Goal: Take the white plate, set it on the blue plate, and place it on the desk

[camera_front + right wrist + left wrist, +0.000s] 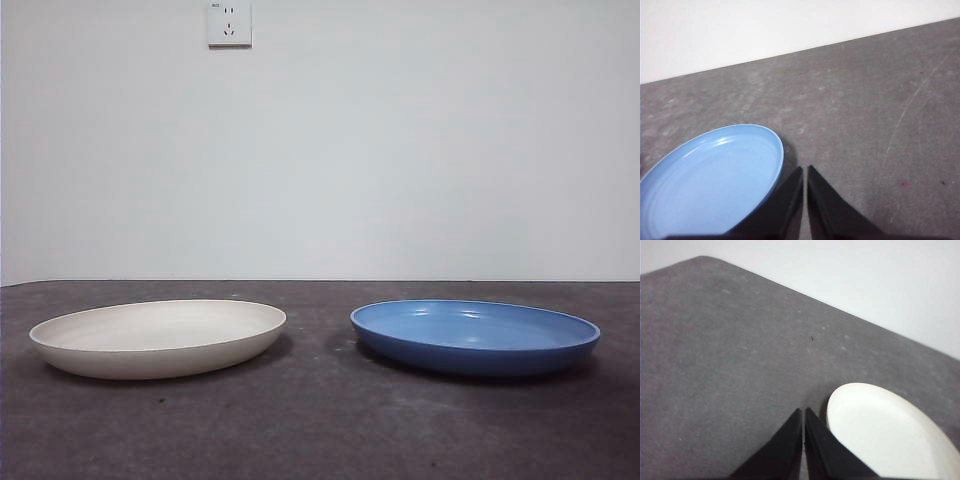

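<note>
The white plate [158, 337] rests flat on the desk [320, 420] at the left of the front view, and the blue plate [475, 335] lies apart from it at the right. Neither arm shows in the front view. In the left wrist view my left gripper [804, 412] hovers shut and empty beside the rim of the white plate [885, 435], holding nothing. In the right wrist view my right gripper [805, 170] is shut too, with nothing in it, just beside the edge of the blue plate [710, 180].
A pale wall rises behind the desk's far edge, with a white socket [229, 23] high on it. A strip of bare desk [318, 345] separates the two plates.
</note>
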